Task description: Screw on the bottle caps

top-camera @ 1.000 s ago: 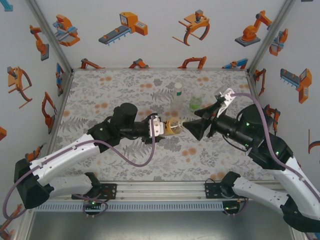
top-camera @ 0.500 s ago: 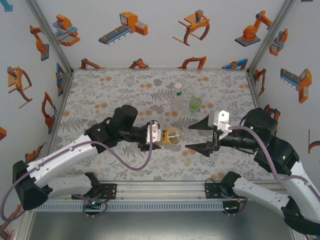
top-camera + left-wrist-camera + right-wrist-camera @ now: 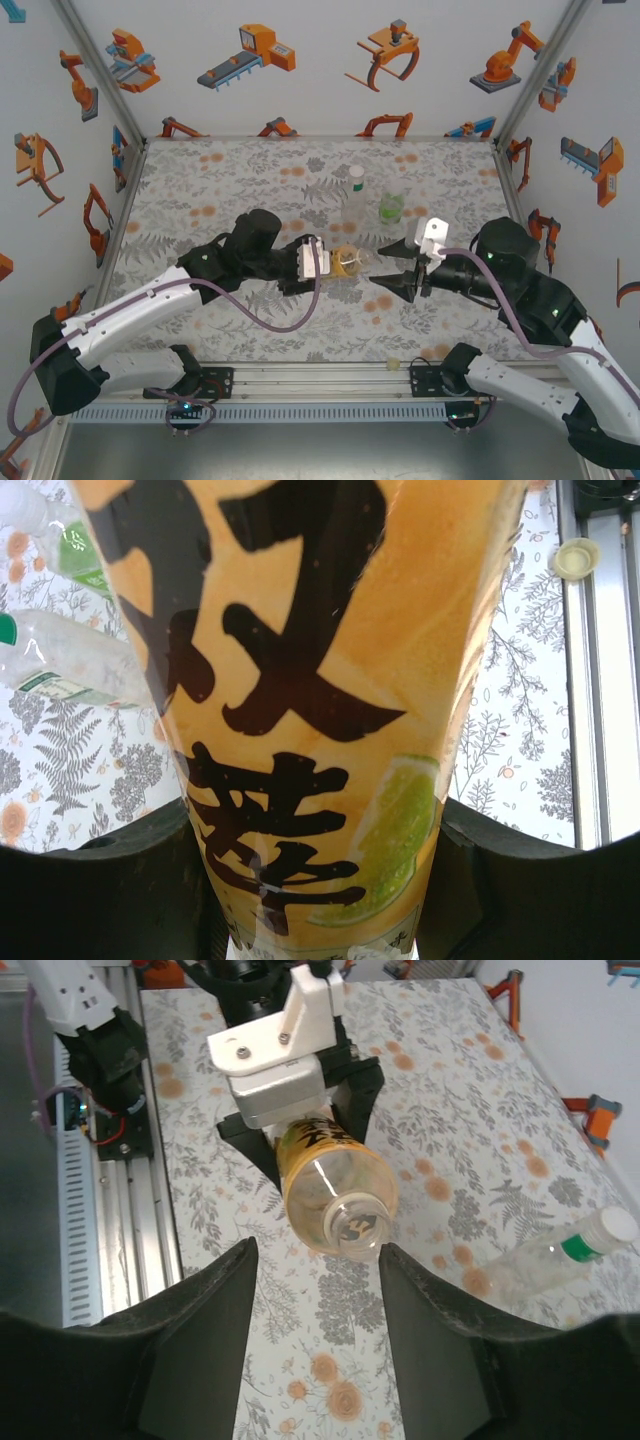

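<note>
Currently, two robot arms meet over the middle of a flower-patterned tabletop (image 3: 200,180). The left tool (image 3: 332,263) is clamped narrow around the body of the yellow-orange bottle (image 3: 330,1175). It holds the bottle on its side above the tabletop, with the bare, uncapped neck pointing at the right tool (image 3: 380,266). The right tool sits just short of that neck, its two dark fingers partly apart with nothing between them. A pale round cap (image 3: 577,557) lies alone at the near edge of the tabletop, beside the metal rail (image 3: 600,730) and well apart from both tools. Behind the held bottle stand the slim colourless bottle (image 3: 354,200), which carries a white cap (image 3: 610,1225), and the short green bottle (image 3: 391,207). Whether the green one is capped is too small to tell.

The step in hand looks like capping the yellow-orange bottle. To do it well, the right tool would likely need the loose cap first, pinched by its rim with the open side facing out. The left tool should hold the bottle level and firm so it cannot spin. The cap should meet the neck squarely, centred on the bottle's long axis, then turn under light pressure. A tilted start risks crossing the threads or knocking the cap away.
</note>
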Action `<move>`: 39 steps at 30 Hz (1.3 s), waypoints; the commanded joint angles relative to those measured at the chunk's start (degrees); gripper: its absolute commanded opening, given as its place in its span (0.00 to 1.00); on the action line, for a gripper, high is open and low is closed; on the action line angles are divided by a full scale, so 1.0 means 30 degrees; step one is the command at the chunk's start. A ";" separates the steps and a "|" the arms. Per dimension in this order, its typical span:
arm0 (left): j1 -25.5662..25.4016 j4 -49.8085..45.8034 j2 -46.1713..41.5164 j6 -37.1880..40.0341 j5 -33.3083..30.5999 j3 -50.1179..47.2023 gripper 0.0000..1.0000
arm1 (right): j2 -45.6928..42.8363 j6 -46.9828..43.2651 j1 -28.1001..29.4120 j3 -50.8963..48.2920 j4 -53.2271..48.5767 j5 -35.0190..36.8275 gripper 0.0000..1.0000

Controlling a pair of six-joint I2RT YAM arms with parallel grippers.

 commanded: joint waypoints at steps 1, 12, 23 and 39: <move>0.0223 0.0803 -0.0085 -0.0713 -0.0553 -0.0167 0.00 | 0.0056 0.1631 0.0130 -0.0090 0.0583 0.3396 0.45; 0.3004 0.2913 -0.1482 -0.4102 -0.1428 -0.1775 0.00 | 0.1473 1.0728 0.0128 0.0057 -0.3827 1.0808 0.30; 0.3598 0.2453 -0.2319 -0.4172 -0.1949 -0.2004 0.00 | 0.1981 1.9460 0.1036 -0.4304 -0.7972 0.9660 0.19; 0.3598 0.2429 -0.3095 -0.4607 -0.1971 -0.2554 0.00 | 0.1773 2.6739 0.7350 -1.3391 -0.4139 1.0868 0.16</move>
